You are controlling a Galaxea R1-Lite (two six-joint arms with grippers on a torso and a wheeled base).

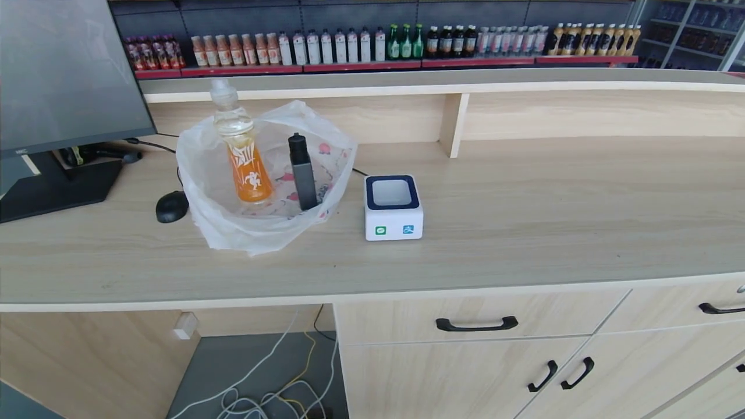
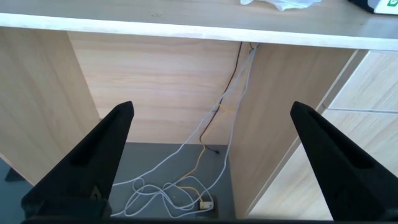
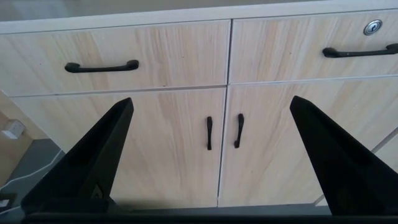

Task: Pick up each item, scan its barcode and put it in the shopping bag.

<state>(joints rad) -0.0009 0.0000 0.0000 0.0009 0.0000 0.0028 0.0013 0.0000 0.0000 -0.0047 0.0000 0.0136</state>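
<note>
Both of your claws are held in front of the table point(image 1: 524, 203), at about the height of its top. The left claw point(image 2: 211, 109) is spread wide with nothing in it, facing the open bay under the table where the cables point(image 2: 186, 186) lie. The right claw point(image 3: 211, 106) is just as wide and empty, facing the drawer fronts point(image 3: 149, 50).

Everything you work with lies ahead of them. The shopping bag point(image 1: 201, 169) sits on the left part of the table, so your left arm is the nearer one. The scanner point(image 1: 393, 206) stands just beside the bag, toward your right arm.

Inside the bag the orange bottle point(image 1: 244, 169) stands close to upright with its cap up and its long axis vertical. The dark bottle point(image 1: 302, 174) stands beside it toward the scanner, also cap up and vertical, and whether the two touch is hard to tell.

With both bottles in the bag, the task looks near its end. Any further reach would have to pass over the table edge first.
</note>
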